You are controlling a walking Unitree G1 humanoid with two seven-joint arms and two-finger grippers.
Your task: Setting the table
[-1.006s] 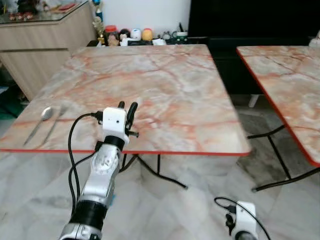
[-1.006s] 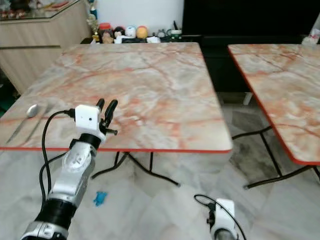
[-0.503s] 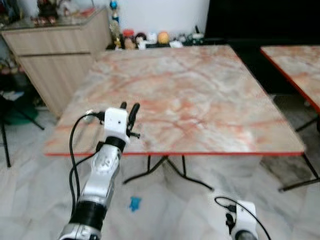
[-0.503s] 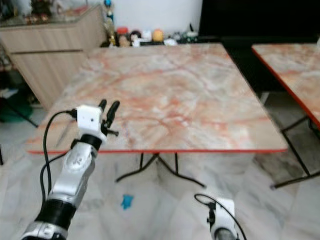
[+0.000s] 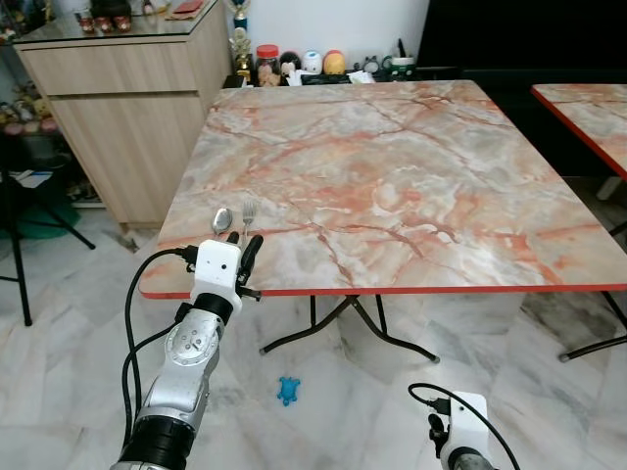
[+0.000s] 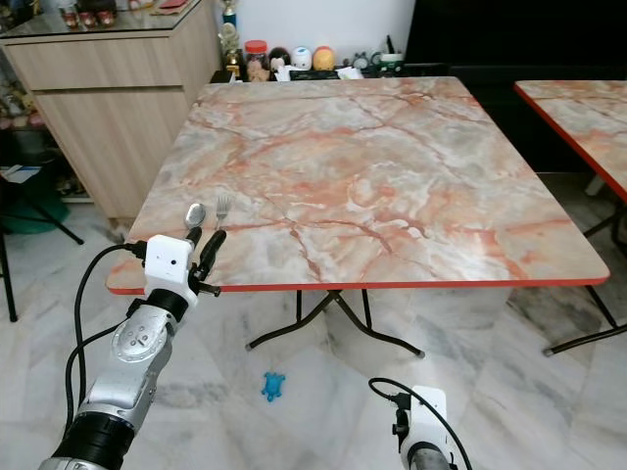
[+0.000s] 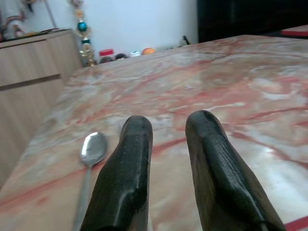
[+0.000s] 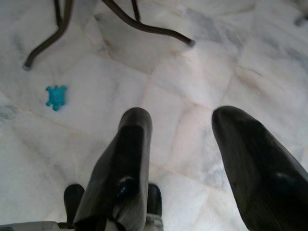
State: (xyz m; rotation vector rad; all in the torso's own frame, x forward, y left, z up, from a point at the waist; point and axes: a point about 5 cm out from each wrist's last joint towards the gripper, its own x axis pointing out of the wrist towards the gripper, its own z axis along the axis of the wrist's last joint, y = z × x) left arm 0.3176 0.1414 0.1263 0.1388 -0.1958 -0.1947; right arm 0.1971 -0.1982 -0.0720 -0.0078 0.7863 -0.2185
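Near the front left corner of the marble surface point(image 5: 392, 166) lie a spoon point(image 5: 221, 219) and a fork point(image 5: 249, 211), side by side, handles toward the near edge. That's all the setting so far as the pics show: no plate, glass or napkin on it, so the job looks early, w/ most items yet to come. Cutlery placement itself looks done, judging by how neatly the two lie.

Left claw point(image 5: 241, 252) is raised at the surface's near edge, just in front of the spoon and fork, tips pointing toward them, not touching either. Fingers point(image 7: 128, 159) are slightly apart w/ nothing between them, so released and empty. In the left wrist view the spoon bowl sits just beside the one finger, resting on the marble; fork is hidden behind the fingers there.

Right claw point(image 8: 183, 159) hangs low over the floor tiles, spread wide, empty, moving. A small blue toy point(image 5: 287, 391) lies on the floor under the surface. A wooden cabinet point(image 5: 127, 117) stands to the left, and jars and bits point(image 5: 294, 67) sit along the far edge.
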